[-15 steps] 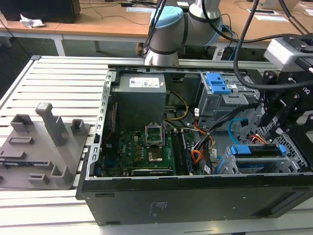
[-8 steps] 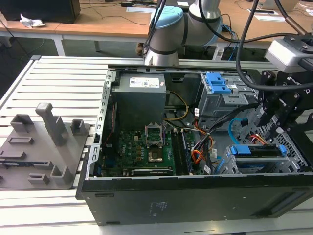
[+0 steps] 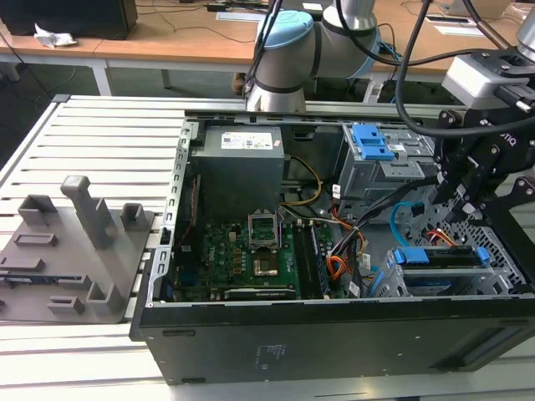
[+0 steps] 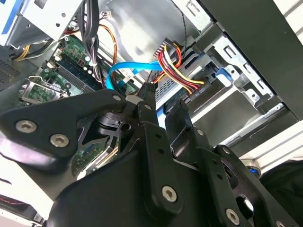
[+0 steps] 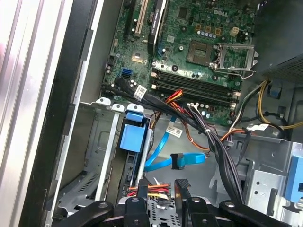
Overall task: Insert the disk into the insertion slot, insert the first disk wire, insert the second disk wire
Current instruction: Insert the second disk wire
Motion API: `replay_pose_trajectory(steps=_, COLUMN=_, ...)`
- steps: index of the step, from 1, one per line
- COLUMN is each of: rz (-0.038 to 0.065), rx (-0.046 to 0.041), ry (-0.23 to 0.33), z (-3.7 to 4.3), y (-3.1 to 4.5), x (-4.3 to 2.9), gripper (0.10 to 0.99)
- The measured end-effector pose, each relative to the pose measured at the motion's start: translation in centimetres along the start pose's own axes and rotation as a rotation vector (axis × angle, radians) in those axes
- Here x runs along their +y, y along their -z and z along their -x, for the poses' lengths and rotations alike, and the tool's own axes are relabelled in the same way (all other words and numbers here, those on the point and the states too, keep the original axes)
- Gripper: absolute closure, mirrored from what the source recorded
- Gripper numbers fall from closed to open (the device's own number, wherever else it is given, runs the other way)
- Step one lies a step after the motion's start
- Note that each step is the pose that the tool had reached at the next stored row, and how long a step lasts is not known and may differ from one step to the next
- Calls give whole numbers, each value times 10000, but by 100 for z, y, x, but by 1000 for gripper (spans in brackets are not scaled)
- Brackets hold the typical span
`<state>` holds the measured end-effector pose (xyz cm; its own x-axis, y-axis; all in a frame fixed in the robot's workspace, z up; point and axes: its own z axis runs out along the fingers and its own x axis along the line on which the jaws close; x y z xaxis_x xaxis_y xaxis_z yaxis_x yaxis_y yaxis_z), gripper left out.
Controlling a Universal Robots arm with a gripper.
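The disk (image 5: 133,137) sits in the insertion slot (image 5: 105,142). The tool (image 5: 158,187) is part open near the first disk wire (image 4: 173,66), whose plug needs square alignment. The second disk wire (image 5: 161,153) hangs free.

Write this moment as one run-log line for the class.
gripper: at first disk wire | disk: in insertion slot | first disk wire: runs to disk's edge | second disk wire: plug loose

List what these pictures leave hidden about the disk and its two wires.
First disk wire: plug end, second wrist view, behind the gripper.
Second disk wire: far end, first wrist view, under the black cables.
Insertion slot: its far end, holding the disk, first wrist view, cut off by the picture's edge.
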<state>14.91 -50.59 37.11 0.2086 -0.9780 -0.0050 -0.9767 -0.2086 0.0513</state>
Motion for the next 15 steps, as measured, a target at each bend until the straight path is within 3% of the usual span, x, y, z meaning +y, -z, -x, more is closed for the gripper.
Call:
replay_pose_trajectory(steps=11, rz=0, rx=1, ry=-1, z=47, y=-16, x=103, gripper=725)
replay_pose_trajectory(steps=15, rz=0, rx=4, ry=5, z=127, y=-19, x=98, gripper=725)
